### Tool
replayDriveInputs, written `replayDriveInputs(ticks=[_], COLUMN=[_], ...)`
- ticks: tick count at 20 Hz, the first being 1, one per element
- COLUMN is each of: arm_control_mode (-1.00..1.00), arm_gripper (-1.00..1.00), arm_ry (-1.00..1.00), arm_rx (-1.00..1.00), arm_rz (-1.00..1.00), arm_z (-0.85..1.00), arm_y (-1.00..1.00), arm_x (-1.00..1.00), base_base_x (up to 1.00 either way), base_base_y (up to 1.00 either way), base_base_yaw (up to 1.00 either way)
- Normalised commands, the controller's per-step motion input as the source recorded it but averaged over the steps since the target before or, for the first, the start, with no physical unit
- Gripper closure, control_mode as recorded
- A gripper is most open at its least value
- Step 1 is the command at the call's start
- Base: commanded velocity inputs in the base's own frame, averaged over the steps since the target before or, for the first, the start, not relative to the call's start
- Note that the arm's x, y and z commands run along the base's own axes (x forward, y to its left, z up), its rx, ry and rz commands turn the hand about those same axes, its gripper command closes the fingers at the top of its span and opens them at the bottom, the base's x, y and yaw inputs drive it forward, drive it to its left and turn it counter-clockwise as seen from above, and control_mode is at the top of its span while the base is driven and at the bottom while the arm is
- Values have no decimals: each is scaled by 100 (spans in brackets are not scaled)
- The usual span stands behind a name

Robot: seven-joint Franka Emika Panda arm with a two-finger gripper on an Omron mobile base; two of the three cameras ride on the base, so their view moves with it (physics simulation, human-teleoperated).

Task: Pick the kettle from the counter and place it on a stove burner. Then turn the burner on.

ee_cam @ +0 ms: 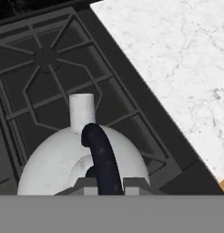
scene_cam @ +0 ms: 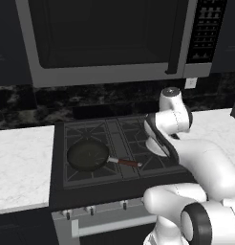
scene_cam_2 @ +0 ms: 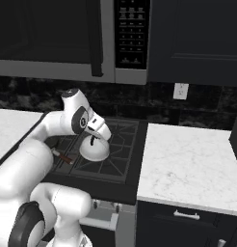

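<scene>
Hand (ee_cam: 104, 182) clamped on the kettle's black handle (ee_cam: 101, 159), low centre of the hand view; in the right base view the hand (scene_cam_2: 93, 141) sits left of centre, just above the kettle.

Microwave (scene_cam: 110, 38) fills the upper part of the left base view, dark cabinets beside it. Bench (scene_cam_2: 192, 161), white marble look, takes the right half of the right base view and the upper right of the hand view; another stretch (scene_cam: 21, 167) lies at the left edge of the left base view.

Cooktop (scene_cam: 117, 139), dark with black grates, centre of the left base view. Kettle (scene_cam_2: 95, 149) over the cooktop's near right burner grate (ee_cam: 145, 136); whether it rests on the grate or hangs just above, cannot tell. Spout (ee_cam: 82, 111) points toward the far burner (ee_cam: 43, 57), upper left of the hand view.

Pan (scene_cam: 87, 155), black, on the left near burner, its reddish handle (scene_cam: 128, 163) pointing right toward the kettle (scene_cam: 155, 146).
</scene>
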Motion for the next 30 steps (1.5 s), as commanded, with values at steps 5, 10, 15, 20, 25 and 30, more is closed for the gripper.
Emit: replayDriveInputs(ticks=[5, 10, 15, 20, 25, 30], arm_control_mode=[-100, -100, -100, -100, -100, -100], arm_gripper=[100, 100, 100, 100, 100, 100], arm_ry=[1, 0, 2, 1, 0, 0], arm_rx=[0, 0, 0, 0, 0, 0], arm_rz=[15, 8, 7, 7, 6, 8], arm_z=[-25, -8, -12, -30, -43, -31], arm_y=[-4, -16, -7, 0, -4, -11], arm_x=[48, 39, 33, 23, 7, 3], base_base_x=[0, 0, 0, 0, 0, 0], base_base_y=[0, 0, 0, 0, 0, 0], base_base_yaw=[0, 0, 0, 0, 0, 0])
